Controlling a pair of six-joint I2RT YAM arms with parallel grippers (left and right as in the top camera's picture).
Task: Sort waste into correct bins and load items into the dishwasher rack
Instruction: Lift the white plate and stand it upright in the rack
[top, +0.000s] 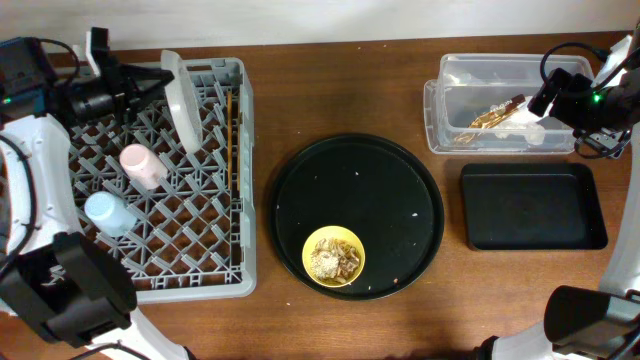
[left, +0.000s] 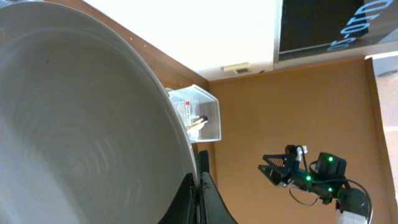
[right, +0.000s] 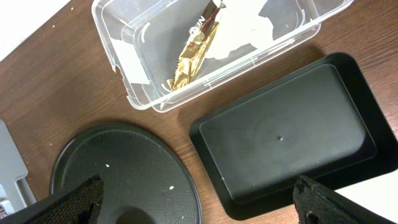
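My left gripper (top: 157, 86) is shut on the rim of the round grey plate (top: 182, 100), which stands on edge in the dishwasher rack (top: 200, 270). In the left wrist view the plate (left: 81, 124) fills the left side, its rim pinched at the gripper (left: 199, 196). In the rack a pink cup (top: 140, 165) and a light-blue cup (top: 108, 212) lie beside the chopsticks (top: 232, 130). A yellow bowl (top: 333, 256) holds food scraps (top: 330, 262). My right gripper (top: 548, 100) hangs open over the clear tub (right: 118, 37), which holds the wrapper (right: 196, 53) and napkin (right: 249, 31).
The yellow bowl sits on a large round black tray (top: 360, 190) at mid-table, also low in the right wrist view (right: 118, 174). A shallow black rectangular tray (top: 532, 205) lies in front of the clear tub (top: 445, 130). Both arms' bases stand at the near corners.
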